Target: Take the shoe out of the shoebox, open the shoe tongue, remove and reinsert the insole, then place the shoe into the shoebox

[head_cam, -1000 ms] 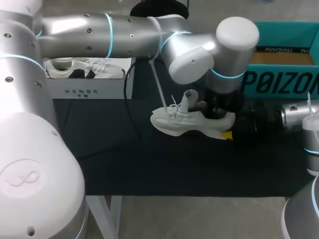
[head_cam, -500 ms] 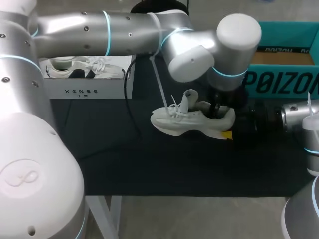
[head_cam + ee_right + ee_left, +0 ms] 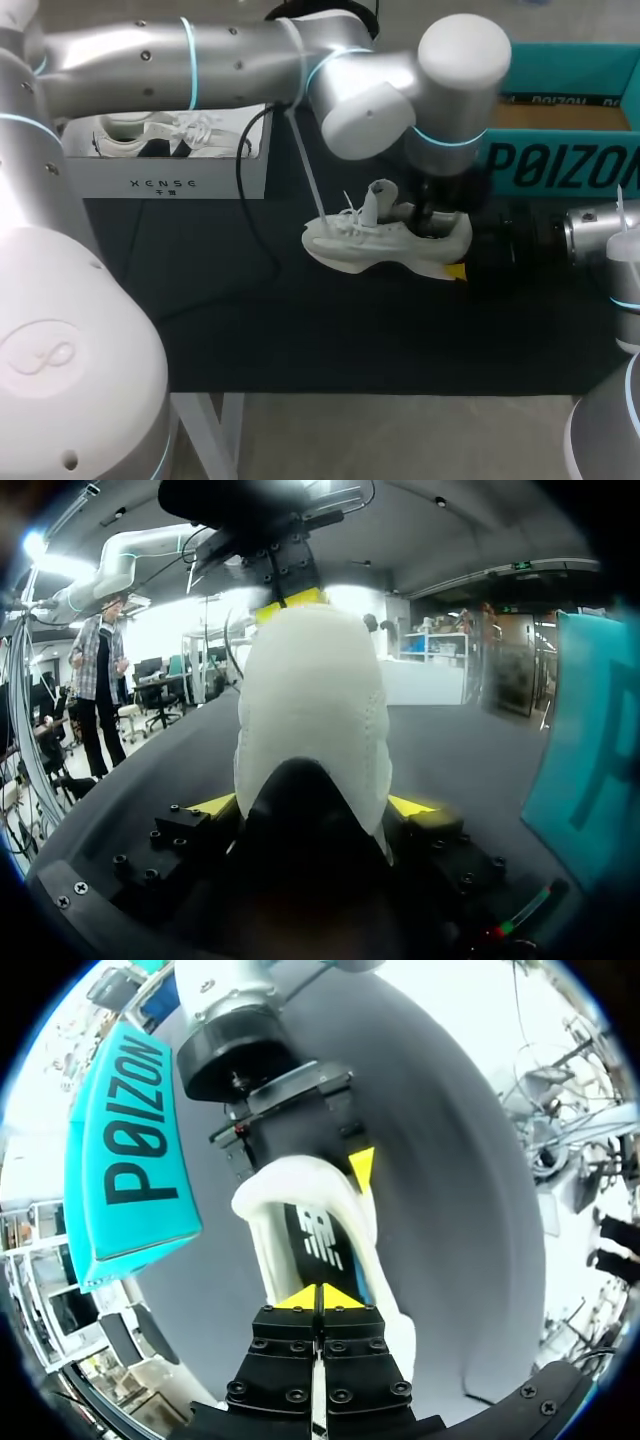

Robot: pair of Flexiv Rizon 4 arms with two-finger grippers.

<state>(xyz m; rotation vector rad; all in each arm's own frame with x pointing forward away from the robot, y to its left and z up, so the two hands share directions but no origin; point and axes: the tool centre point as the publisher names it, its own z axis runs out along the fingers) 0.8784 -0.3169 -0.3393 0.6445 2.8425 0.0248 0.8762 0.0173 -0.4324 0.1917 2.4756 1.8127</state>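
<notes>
**Desk:** What sits at the far left?

**Photographer:** A white shoebox (image 3: 170, 185) at the table's (image 3: 300, 330) back edge, with pale sneakers (image 3: 180, 135) lying inside it.

**Desk:** And the arm crossing over it?

**Photographer:** The left arm, reaching past the middle and coming down over the heel end of the shoe (image 3: 370, 245). The left gripper (image 3: 322, 1298) has its yellow tips pressed together at the shoe's opening, right above the dark insole (image 3: 318, 1235). I cannot tell whether any of the insole is caught between them.

**Desk:** Where is the shoe itself?

**Photographer:** Out of both boxes, on its sole on the black tabletop near the centre. Its toe points left, its tongue stands up and its laces are loose.

**Desk:** And on the right?

**Photographer:** The right gripper (image 3: 312, 805) comes in low from that side and clamps the heel, one yellow tip on each flank. Behind it, at the far right corner, stands an open teal box (image 3: 560, 165).
</notes>
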